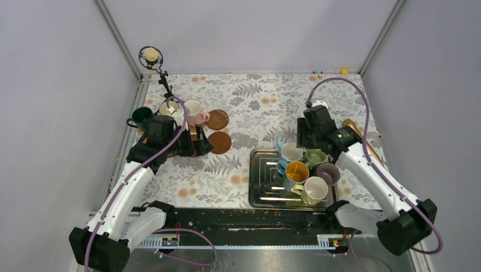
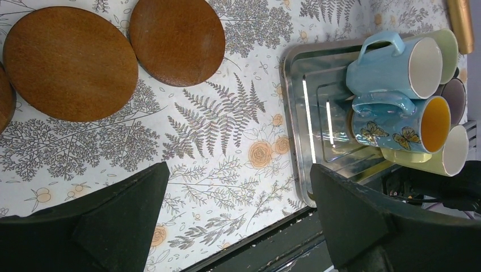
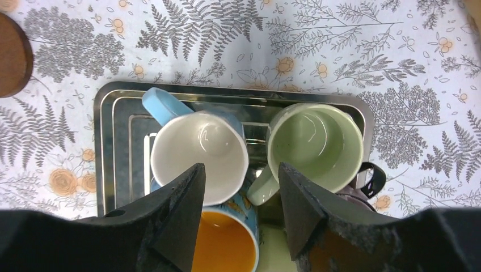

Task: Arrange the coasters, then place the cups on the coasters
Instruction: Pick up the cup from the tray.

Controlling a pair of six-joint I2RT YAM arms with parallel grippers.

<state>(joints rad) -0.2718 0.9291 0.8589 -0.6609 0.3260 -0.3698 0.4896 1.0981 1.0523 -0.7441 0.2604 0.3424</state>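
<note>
Right wrist view showed the right claw [image 3: 240,169] spread astride the blue cup [image 3: 198,148] at its rim, probably stiff, slick and breakable.

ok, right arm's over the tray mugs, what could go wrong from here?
1. The right fingers seem to straddle the light blue mug rim and the pale green mug handle: closing may catch both.
2. They sit packed together in the tray, so lifting one could drag or tip a neighbour.
</note>
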